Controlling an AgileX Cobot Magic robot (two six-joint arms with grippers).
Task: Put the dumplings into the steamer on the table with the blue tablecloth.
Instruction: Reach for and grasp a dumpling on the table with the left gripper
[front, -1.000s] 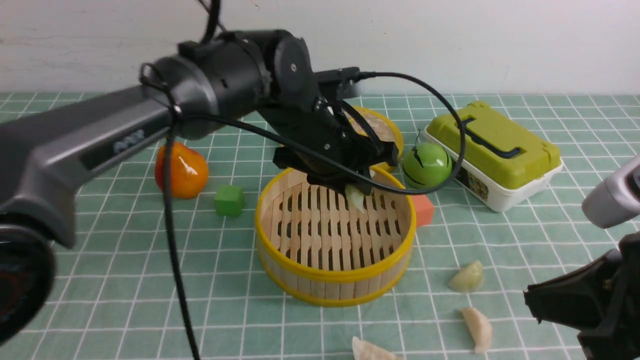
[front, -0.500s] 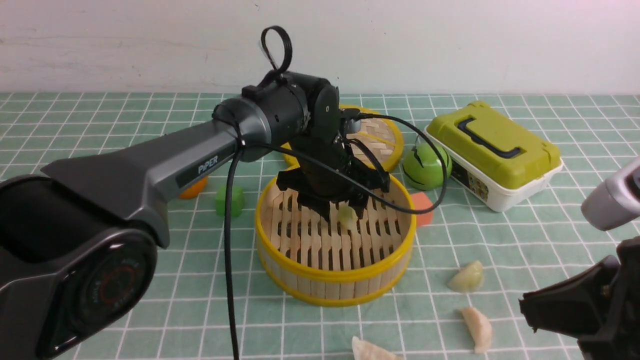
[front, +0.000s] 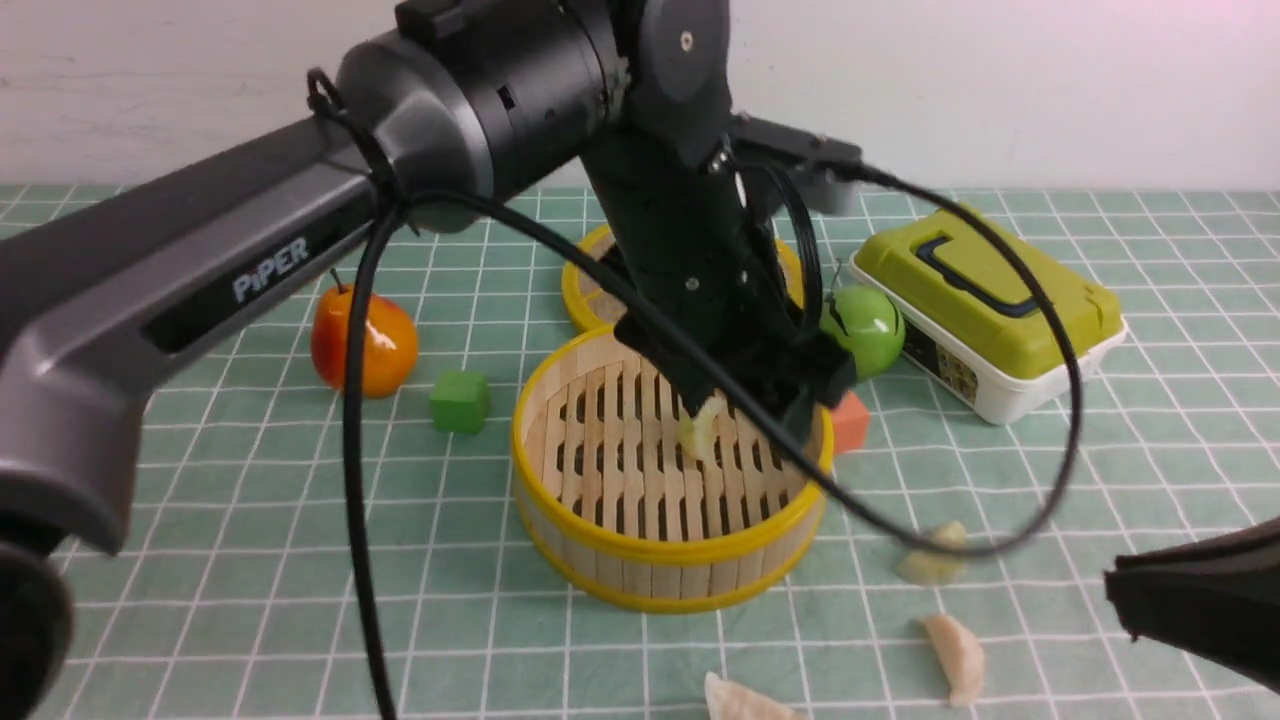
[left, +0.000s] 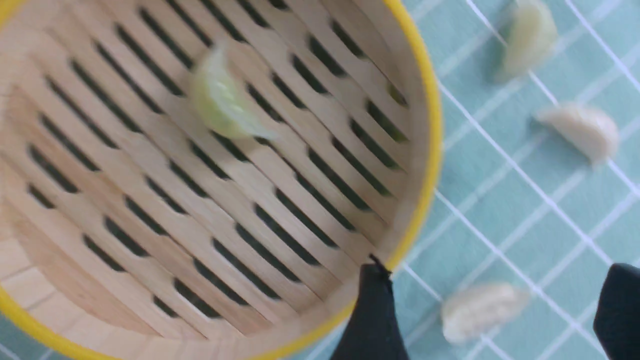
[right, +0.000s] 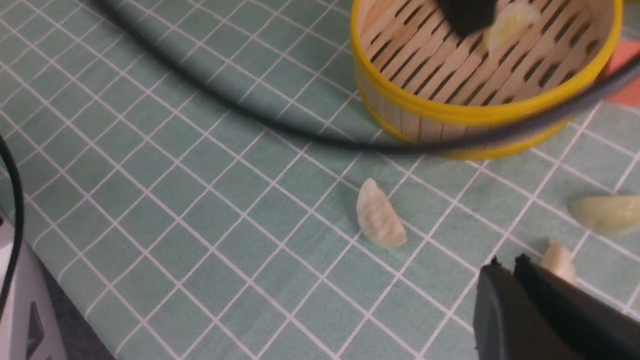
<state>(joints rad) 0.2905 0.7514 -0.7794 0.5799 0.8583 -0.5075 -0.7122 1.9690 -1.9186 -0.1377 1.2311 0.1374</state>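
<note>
A: Anything changed, going left to right?

B: Nothing at the orange fruit (front: 362, 340) or the green cube (front: 460, 401). Plenty at the steamer (front: 662, 548), though. Had a dumpling (front: 700, 432) pinched in the left claw (left: 492, 295) above the slats a second ago; now released. Jaws spread wide apart, gripping nothing, out over the rim on the side of the loose ones.

A: Meaning what for the task?

B: Likely one of four delivered. Resting on the slatted floor, a little right of centre, clear of the wall. Blurred in the wrist view, so hard to call fully settled.

A: And the containers?

B: Only that single dumpling in the steamer. Behind, a woven lid (front: 590, 295) flat on the tabletop (front: 200, 560), mostly hidden by the arm. Further right, past the green apple (front: 872, 325) and the orange block (front: 850, 422), a green box (front: 985, 290) with the cover shut; cannot tell the contents.

A: Left to fetch?

B: Three, all out on the tabletop right of and in front of the steamer: a greenish dumpling (front: 930, 570) nearest, a cream dumpling (front: 955, 655) closer to the edge, a third dumpling (front: 740, 700) cut off at the frame's bottom.

A: Right claw (right: 507, 265)?

B: Pressed together, empty, raised above the cream dumpling. Well placed, perhaps, for the next pick.
</note>
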